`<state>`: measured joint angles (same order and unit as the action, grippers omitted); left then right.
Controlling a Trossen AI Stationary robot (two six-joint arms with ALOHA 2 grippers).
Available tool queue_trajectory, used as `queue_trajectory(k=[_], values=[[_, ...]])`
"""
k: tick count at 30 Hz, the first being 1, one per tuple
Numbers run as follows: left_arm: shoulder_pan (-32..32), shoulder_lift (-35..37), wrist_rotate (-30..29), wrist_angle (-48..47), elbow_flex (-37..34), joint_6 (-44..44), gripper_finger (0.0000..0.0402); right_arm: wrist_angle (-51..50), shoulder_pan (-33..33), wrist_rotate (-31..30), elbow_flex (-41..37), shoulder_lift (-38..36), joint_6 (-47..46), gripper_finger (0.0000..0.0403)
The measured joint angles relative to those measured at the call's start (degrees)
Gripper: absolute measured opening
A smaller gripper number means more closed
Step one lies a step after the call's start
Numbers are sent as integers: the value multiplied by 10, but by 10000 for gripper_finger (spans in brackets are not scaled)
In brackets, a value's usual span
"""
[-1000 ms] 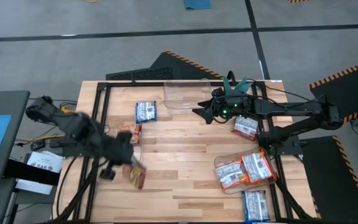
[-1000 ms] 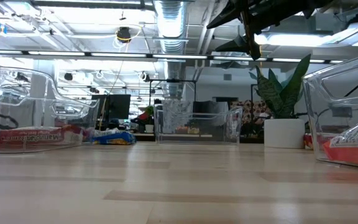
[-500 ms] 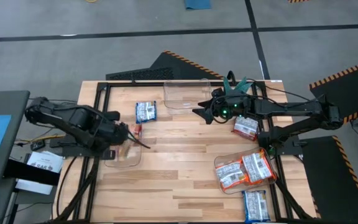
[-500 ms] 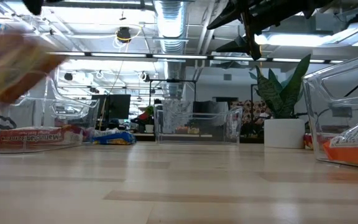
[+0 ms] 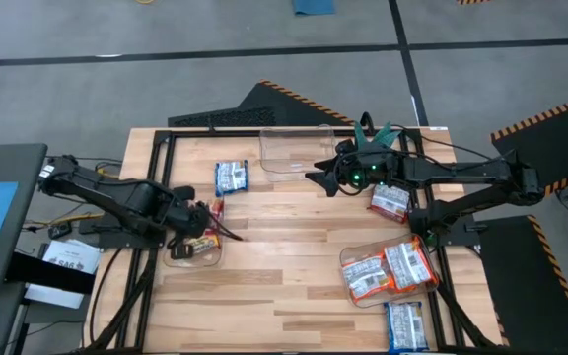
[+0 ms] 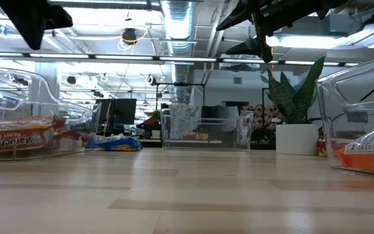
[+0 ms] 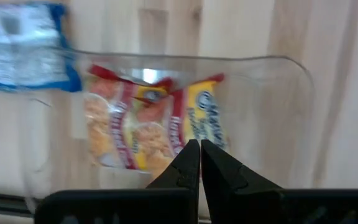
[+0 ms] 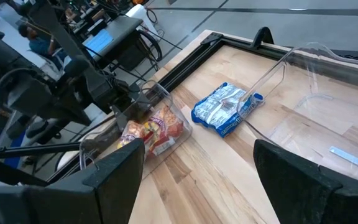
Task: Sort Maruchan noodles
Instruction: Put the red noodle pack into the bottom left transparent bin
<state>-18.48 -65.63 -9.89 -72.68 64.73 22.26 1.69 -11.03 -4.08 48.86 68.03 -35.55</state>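
Two tools: my left tool (image 7: 200, 163) has fingers pressed together, holding nothing; my right tool (image 5: 316, 178) hangs far across the desk (image 5: 294, 286), fingers spread.
Below left tool: clear bin (image 7: 291, 112) with red-yellow packets (image 7: 148, 124) inside.
Just beyond bin: blue packet (image 7: 23, 46), on wood.
Near right tool: orange packets (image 5: 388, 266) in another bin.

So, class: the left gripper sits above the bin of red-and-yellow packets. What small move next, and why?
Probably lift the left gripper clear of the bin: its fingers look closed and empty, and the packets lie inside. Then head for the blue packet.
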Motion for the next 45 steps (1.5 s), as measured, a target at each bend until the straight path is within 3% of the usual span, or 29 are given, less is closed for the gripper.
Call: queue_trajectory(k=[6, 11, 17, 22, 29, 32, 35, 39, 45], values=[[43, 1, -119, 16, -47, 9, 0, 0, 0, 0, 0, 0, -5, 324], [92, 1, -88, 64, -154, 120, 0, 0, 0, -2, 0, 0, -6, 324], [116, 1, -119, 151, -238, 209, 0, 0, 0, -2, 0, 0, -7, 324], [114, 0, -48, 220, -267, 232, 0, 0, 0, -2, 0, 0, -19, 324], [100, 1, 68, 240, -255, 211, 0, 1, 1, -2, 0, 0, -19, 324], [99, 17, 61, 228, -219, 191, 0, 0, 1, 7, 0, -6, -23, 324], [99, 43, 9, 188, -166, 165, 0, -11, 0, 46, 0, -40, -35, 324], [99, 99, -94, 198, -103, 105, 0, -201, 13, 56, 22, -87, -46, 324], [99, 193, -238, 345, -88, 45, 0, -536, 71, 34, 26, -64, -169, 324]])
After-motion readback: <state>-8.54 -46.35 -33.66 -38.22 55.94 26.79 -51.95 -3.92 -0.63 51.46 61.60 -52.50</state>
